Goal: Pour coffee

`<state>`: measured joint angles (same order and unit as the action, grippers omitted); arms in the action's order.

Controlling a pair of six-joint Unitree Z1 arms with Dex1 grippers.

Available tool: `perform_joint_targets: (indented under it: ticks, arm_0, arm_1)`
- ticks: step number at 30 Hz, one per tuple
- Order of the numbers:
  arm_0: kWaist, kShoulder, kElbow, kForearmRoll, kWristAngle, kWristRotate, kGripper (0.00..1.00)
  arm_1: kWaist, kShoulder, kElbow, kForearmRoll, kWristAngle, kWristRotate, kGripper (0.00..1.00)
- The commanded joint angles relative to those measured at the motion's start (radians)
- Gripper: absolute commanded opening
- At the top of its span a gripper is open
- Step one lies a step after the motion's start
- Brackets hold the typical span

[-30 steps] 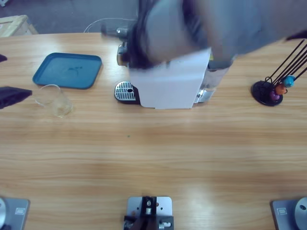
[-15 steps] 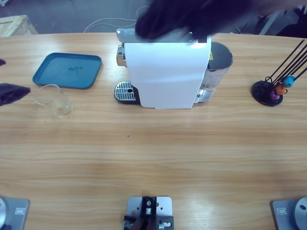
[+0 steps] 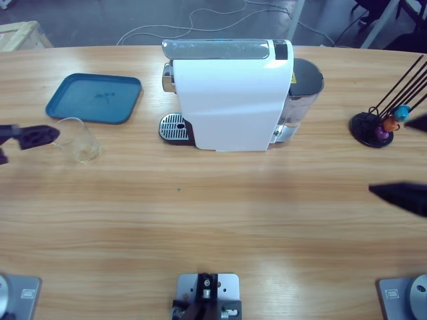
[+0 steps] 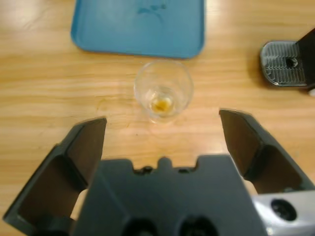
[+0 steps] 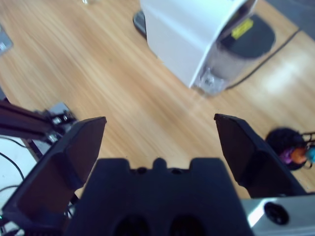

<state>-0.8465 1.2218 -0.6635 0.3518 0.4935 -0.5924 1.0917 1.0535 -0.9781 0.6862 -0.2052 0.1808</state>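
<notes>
- The left gripper (image 4: 162, 123), jaws spread wide and empty, faces the clear glass cup (image 4: 163, 93) at the frame's upper middle; I judge it should advance straight, one jaw on each side, and close gently.
- The cup holds only a small amber trace of coffee (image 4: 161, 103).
- The blue tray (image 3: 94, 98), upper left, is empty.
- The right gripper (image 5: 160, 135) is spread too, holding nothing, below the white coffee machine (image 3: 230, 93).

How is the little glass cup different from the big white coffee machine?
The glass cup is small, round and see-through; the coffee machine is big, boxy and solid white. The cup has a gripper close beside it; the machine has none near. The cup is open on top; the machine is covered. Both stand upright on the wooden table.
</notes>
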Motion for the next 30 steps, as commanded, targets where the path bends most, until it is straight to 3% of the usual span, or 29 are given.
perform_joint_targets:
  ticks: [1,11,13,15,16,17,19,20,25,27,29,30]
  arm_0:
    - [0.007,0.221,0.135,-0.274,0.105,-0.019,0.992]
    - [0.007,0.42,0.282,-0.605,0.16,-0.023,0.977]
    - [0.006,0.445,0.309,-0.669,0.175,-0.021,0.833]
    - [0.007,0.454,0.318,-0.698,0.175,-0.012,0.532]
    - [0.006,0.454,0.319,-0.699,0.173,-0.007,0.318]
    - [0.006,0.454,0.319,-0.707,0.169,-0.003,0.195]
    - [0.006,0.444,0.321,-0.712,0.165,0.02,0.165]
    - [0.007,0.435,0.324,-0.711,0.168,0.034,0.028]
    - [0.007,0.269,0.366,-0.718,0.166,0.176,0.0]
    - [0.015,0.177,0.368,-0.742,0.044,0.354,0.0]
    - [0.043,0.09,0.353,-0.746,-0.222,0.646,0.0]
    - [0.056,0.069,0.349,-0.746,-0.306,0.708,0.0]
  arm_1:
    - [0.008,-0.034,0.088,0.037,-0.016,0.062,1.0]
    - [0.008,-0.036,0.093,0.105,-0.009,0.085,1.0]
    - [0.008,-0.035,0.09,0.117,-0.005,0.088,1.0]
    - [0.008,-0.035,0.09,0.124,-0.005,0.094,1.0]
    - [0.007,-0.033,0.09,0.124,-0.005,0.095,1.0]
    - [0.008,-0.031,0.09,0.124,-0.005,0.096,1.0]
    - [0.008,-0.026,0.092,0.121,-0.004,0.104,1.0]
    - [0.008,-0.025,0.095,0.118,-0.003,0.109,1.0]
    - [0.008,-0.044,0.097,0.122,-0.009,0.117,1.0]
    - [0.008,-0.044,0.067,0.156,-0.019,0.108,1.0]
    - [0.008,-0.037,0.038,0.201,-0.055,0.094,1.0]
    - [0.008,-0.044,0.027,0.206,-0.067,0.092,1.0]
